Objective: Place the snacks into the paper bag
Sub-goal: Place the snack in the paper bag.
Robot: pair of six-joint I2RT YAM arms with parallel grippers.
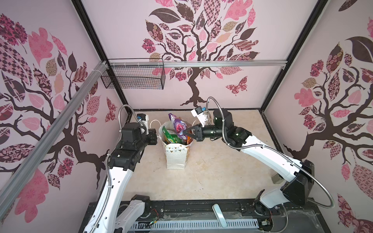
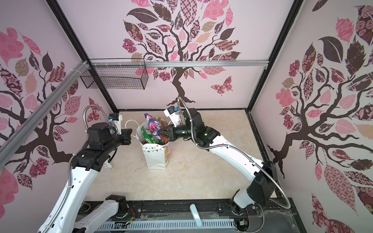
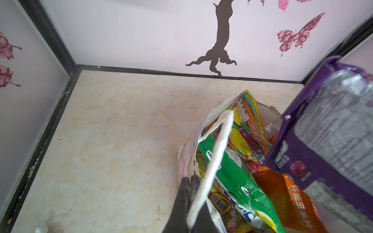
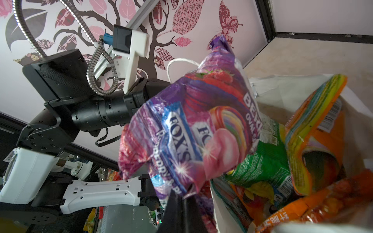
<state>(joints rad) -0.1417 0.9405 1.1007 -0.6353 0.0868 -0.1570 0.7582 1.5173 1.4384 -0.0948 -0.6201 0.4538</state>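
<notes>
Light's looking soft and even with only faint shadows, both top views are bowing at the edges, and the purple pouch [image 3: 333, 131] is blurring up close.

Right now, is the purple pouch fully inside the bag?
No, the purple pouch, held by the right gripper, sticks up above the paper bag.

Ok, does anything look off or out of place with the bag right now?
Yes: the purple pouch sticks up well above the rim of the paper bag, pinched by the right gripper, not down among the other snacks. The rim itself looks crumpled and ragged.
</notes>
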